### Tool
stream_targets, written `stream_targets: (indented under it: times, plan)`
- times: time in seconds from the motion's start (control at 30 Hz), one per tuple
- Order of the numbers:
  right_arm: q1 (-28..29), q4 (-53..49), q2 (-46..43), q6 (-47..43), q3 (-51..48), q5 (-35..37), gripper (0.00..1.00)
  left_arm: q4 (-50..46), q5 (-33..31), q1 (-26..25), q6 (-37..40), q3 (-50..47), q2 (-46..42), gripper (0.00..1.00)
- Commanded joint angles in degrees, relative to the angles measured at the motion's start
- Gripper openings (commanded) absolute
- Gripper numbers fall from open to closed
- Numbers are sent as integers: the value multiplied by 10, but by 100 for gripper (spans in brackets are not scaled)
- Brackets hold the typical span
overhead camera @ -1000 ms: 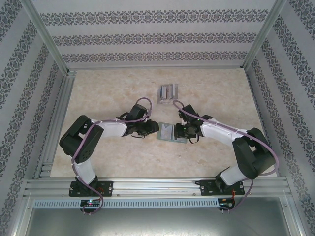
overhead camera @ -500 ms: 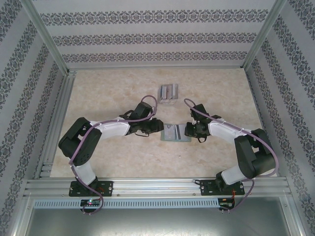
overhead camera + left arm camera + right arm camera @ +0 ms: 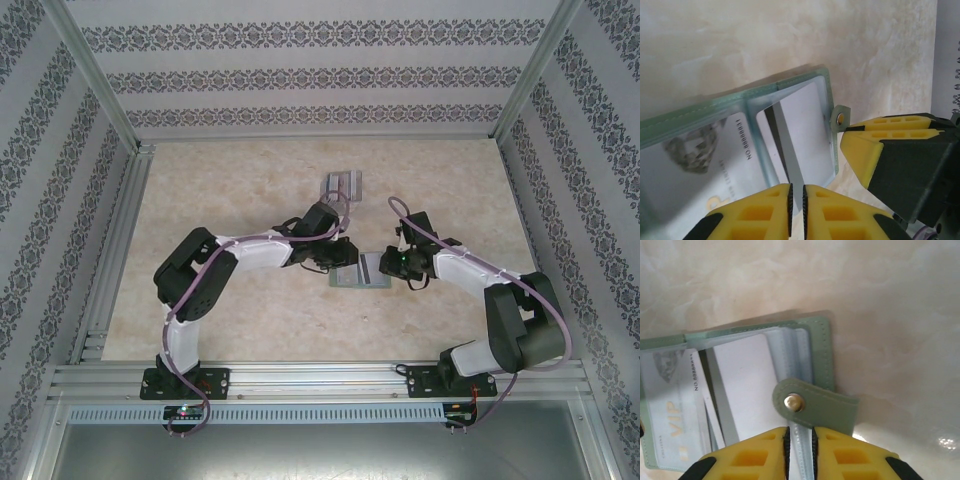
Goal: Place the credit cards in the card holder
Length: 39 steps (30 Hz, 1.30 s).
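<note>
1. The holder [image 3: 358,274] lay open mid-table [image 3: 220,190].
2. The left gripper [image 3: 796,192] was empty; a striped card [image 3: 802,130] lay slanted in the holder.
3. The right gripper [image 3: 800,435] was clamped on the holder's edge.
4. Spare cards [image 3: 341,187] lay toward the far edge.

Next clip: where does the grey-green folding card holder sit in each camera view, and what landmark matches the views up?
Top external: grey-green folding card holder lies open near the middle of the table.
Left wrist: it spans left and centre, green border slanting up rightward.
Right wrist: it covers left and centre, pages fanned.
Landmark: its green snap strap with metal stud, mid-right in left wrist, lower centre in right wrist.
</note>
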Motion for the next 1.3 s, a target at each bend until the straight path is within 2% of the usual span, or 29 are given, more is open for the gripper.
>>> stream_targets:
  times: [0.0, 0.33, 0.7, 1.0, 1.27]
  plan:
    - [-6, 16, 7, 0, -12, -26, 21, -15, 23, -14, -6, 30, 20, 13]
    - [-8, 29, 28, -2, -6, -55, 20, -39, 22, -17, -3, 47, 59, 0]
    - [-10, 33, 46, -5, -2, -66, 22, -31, 25, -17, -5, 46, 78, 0]
    - [-10, 48, 49, 10, 5, -120, 24, -24, 25, -17, -7, 43, 84, 0]
    - [-10, 24, 11, 13, 16, -125, 25, -21, 25, -17, -8, 39, 82, 0]
